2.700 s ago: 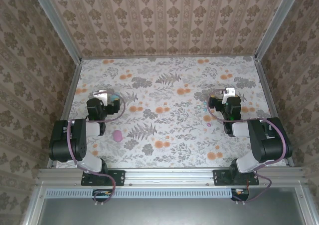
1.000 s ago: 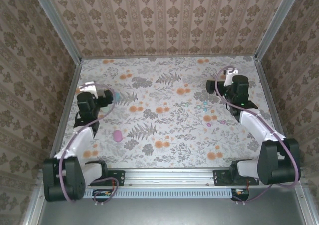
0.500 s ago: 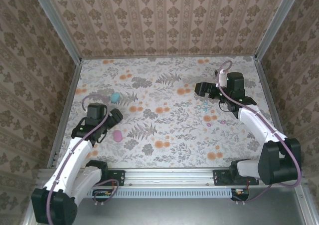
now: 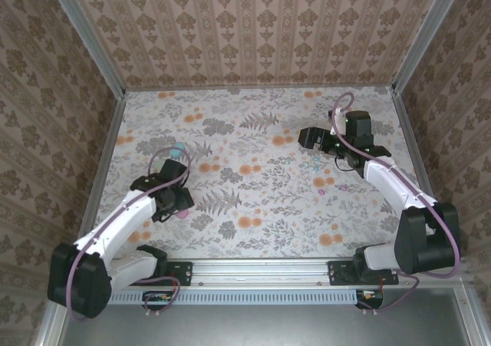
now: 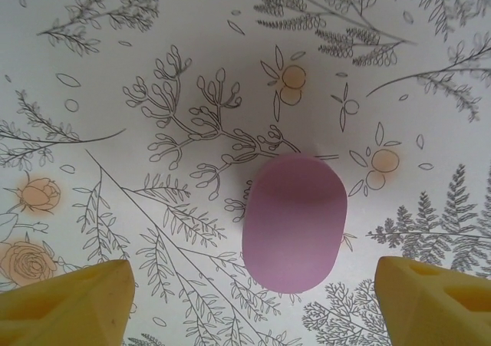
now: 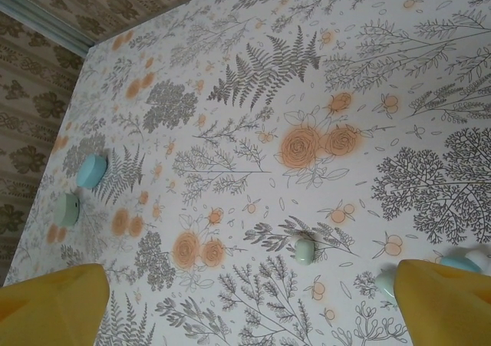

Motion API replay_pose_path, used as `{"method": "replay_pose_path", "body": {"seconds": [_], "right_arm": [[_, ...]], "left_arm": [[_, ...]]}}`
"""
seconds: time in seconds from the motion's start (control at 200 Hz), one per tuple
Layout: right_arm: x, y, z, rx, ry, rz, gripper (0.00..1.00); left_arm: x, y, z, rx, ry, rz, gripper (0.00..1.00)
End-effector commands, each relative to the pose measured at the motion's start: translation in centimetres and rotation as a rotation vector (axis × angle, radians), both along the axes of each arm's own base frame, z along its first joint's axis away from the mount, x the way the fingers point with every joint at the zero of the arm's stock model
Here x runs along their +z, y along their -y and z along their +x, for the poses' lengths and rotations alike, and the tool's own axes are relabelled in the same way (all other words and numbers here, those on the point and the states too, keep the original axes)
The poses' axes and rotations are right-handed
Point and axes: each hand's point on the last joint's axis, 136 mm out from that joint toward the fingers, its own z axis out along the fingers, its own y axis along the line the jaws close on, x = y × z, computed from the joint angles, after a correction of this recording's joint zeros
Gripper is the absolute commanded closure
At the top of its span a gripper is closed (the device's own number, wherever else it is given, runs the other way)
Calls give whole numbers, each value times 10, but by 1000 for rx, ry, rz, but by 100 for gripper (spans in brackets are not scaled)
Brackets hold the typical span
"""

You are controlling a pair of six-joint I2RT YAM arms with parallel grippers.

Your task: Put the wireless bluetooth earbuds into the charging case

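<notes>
Since the left hand [image 5: 253,296] straddles only the pink case's [image 5: 294,223] rounded near end, unclenched, closing may squirt it toward twelve o'clock; the right hand [image 6: 253,304] is likewise released.

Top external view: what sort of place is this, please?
Probably a robot test cell: wallpapered panels in an aluminium frame enclose a floral table; the left arm and right arm are bolted to its near rail.

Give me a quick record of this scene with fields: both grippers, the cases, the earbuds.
left gripper: open, pink case between its fingers, no contact visible
right gripper: open, holding nothing
other cases: teal case and mint case, close together on the table
earbuds: mint earbud loose on the table, outside any case
</notes>
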Motion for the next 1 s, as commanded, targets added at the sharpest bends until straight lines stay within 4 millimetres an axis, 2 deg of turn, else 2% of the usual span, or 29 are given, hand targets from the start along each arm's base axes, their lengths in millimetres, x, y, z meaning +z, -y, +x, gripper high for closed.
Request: {"method": "replay_pose_path", "body": {"seconds": [0.0, 0.165, 0.345, 0.445, 0.67, 0.995], "right_arm": [[5, 0, 5, -19, -9, 5, 2], [4, 3, 6, -34, -15, -6, 2], [-3, 4, 4, -41, -41, -11, 1], [-6, 5, 2, -45, -51, -12, 1], [-5, 5, 4, -50, -52, -5, 1], [-5, 5, 2, -54, -60, 2, 1]], "left_arm": [[-2, 5, 3, -88, -33, 19, 26], [-15, 21, 13, -139, -87, -15, 34], [-27, 23, 12, -150, -130, -11, 36], [-33, 26, 10, -166, -138, -29, 43], [-44, 26, 5, -166, -168, -30, 44], [-46, 28, 9, -246, -188, -11, 56]]}}
